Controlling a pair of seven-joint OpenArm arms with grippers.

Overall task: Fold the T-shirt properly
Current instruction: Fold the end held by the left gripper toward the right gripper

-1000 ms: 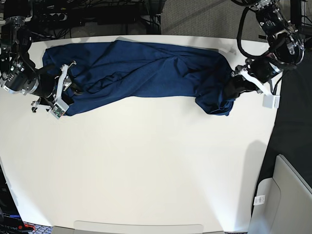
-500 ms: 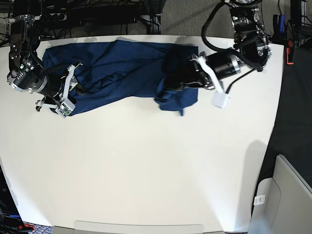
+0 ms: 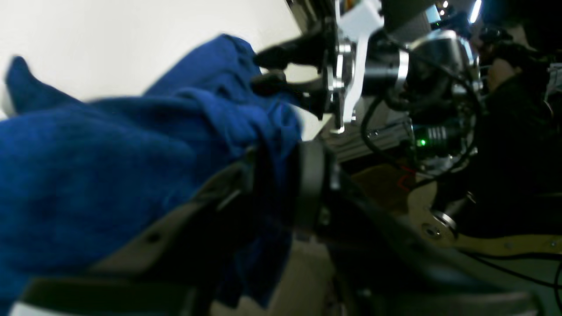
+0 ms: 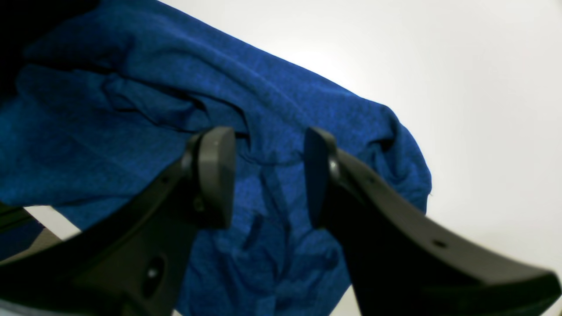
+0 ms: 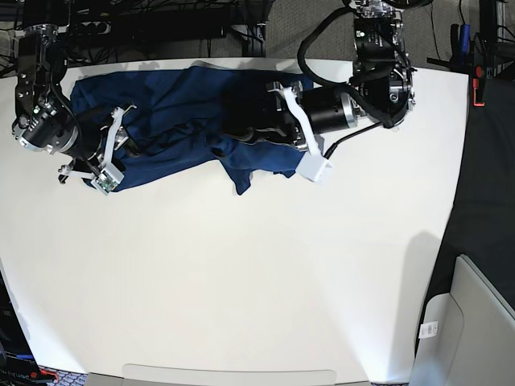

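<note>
Across the far part of the white table (image 5: 241,281), the base view shows one dark blue T-shirt (image 5: 181,104) bunched between two arms, its whole spread visible nowhere else. Only the right wrist view shows the right gripper (image 4: 268,175) with jaws parted and fabric behind them, no grip evident. The left gripper (image 3: 276,184) has cloth between its fingers, though blur hides whether it pinches.

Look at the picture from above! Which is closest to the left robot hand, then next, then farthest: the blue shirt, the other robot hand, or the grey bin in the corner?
1. T-shirt: right under the left gripper, touching it.
2. Right gripper: across the shirt, at the table's far-left end.
3. Grey bin: off the table, in the bottom-right corner.
</note>
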